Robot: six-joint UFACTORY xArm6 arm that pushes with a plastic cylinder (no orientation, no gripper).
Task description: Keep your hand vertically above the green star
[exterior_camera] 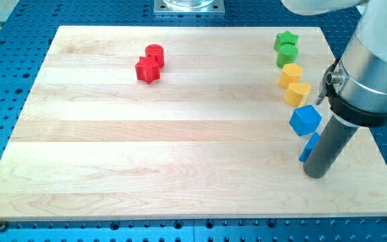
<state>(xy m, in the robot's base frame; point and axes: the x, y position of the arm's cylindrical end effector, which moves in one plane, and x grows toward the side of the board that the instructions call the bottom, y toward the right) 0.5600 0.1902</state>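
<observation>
The green star (285,39) lies near the view's top right of the wooden board (180,134), touching a second green block (287,54) just below it. My tip (316,174) rests on the board at the view's lower right, far below the green star. It stands against a thin blue block (308,148), partly hidden behind the rod.
Below the green pair lie a yellow block (291,74) and a yellow heart (298,93), then a blue block (306,119). A red cylinder (155,54) and a red star (148,70) sit at the view's upper left. The board's right edge is near the rod.
</observation>
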